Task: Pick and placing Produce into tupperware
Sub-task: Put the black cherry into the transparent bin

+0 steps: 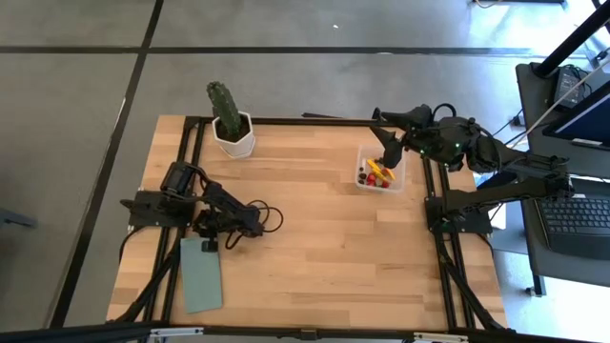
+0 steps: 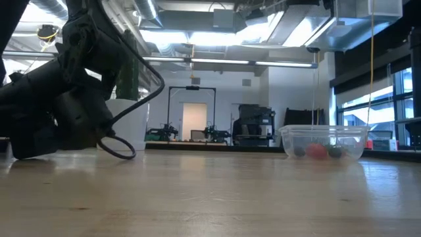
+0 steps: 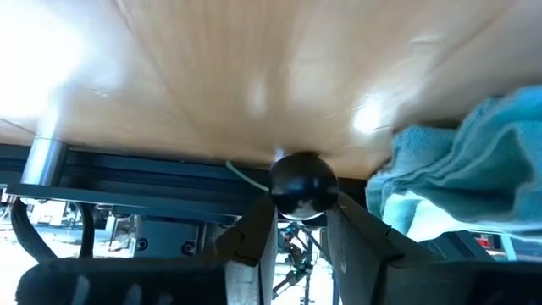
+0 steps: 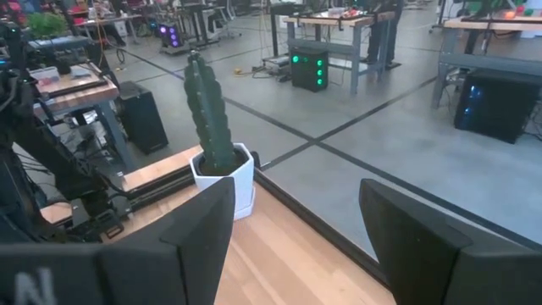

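Note:
The clear tupperware (image 1: 381, 170) stands on its base on the table's right half. Inside it are red, yellow-orange and dark produce pieces (image 1: 376, 174). The low view shows the tupperware (image 2: 322, 141) with red and dark pieces on its floor. My right gripper (image 1: 386, 151) hovers above the container's far side. It is open and points level toward the cactus, and nothing shows between its fingers (image 4: 296, 246). My left gripper (image 1: 214, 233) rests low at the table's left, beside the green pad, and is partly open. My left gripper has a dark round ball-like thing (image 3: 303, 182) right at its fingertips. I cannot tell what it is or whether the fingers touch it.
A green cactus in a white pot (image 1: 232, 129) stands near the far left corner, and the right wrist view also shows this cactus (image 4: 216, 127). A flat green pad (image 1: 201, 272) lies at the near left. The left arm's bulk (image 2: 59, 112) fills the low view's left. Bare wood lies between pad and container.

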